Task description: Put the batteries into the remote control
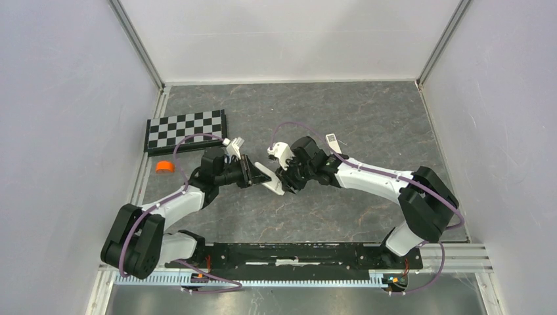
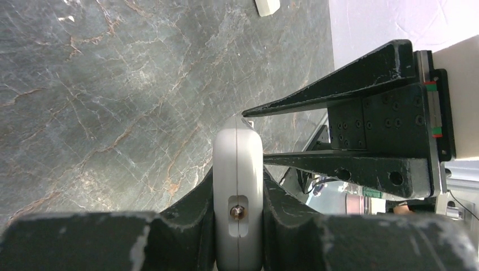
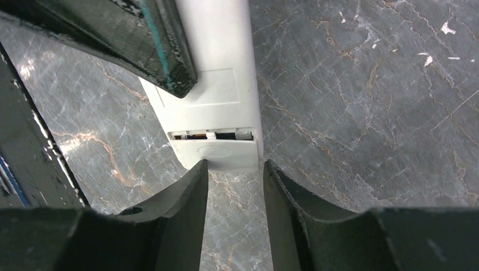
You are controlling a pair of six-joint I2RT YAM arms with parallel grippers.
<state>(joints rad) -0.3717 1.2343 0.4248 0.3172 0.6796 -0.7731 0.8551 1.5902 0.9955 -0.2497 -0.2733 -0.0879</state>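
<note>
My left gripper (image 2: 238, 178) is shut on the white remote control (image 2: 238, 186), which shows edge-on between its fingers. In the top view the remote control (image 1: 269, 178) points from the left gripper (image 1: 253, 172) toward the right gripper (image 1: 287, 184). In the right wrist view I see the back of the remote control (image 3: 214, 101). Its battery cover (image 3: 217, 153) is slid back a little, leaving a narrow slit (image 3: 212, 135). Something dark shows in the slit; whether it is the batteries I cannot tell. My right gripper (image 3: 234, 166) is open at the cover's end, holding nothing.
A checkerboard plate (image 1: 186, 130) lies at the back left with a small orange object (image 1: 164, 167) in front of it. A small white piece (image 1: 332, 139) lies on the dark marbled table (image 1: 368, 111) behind the right arm. White walls enclose the table.
</note>
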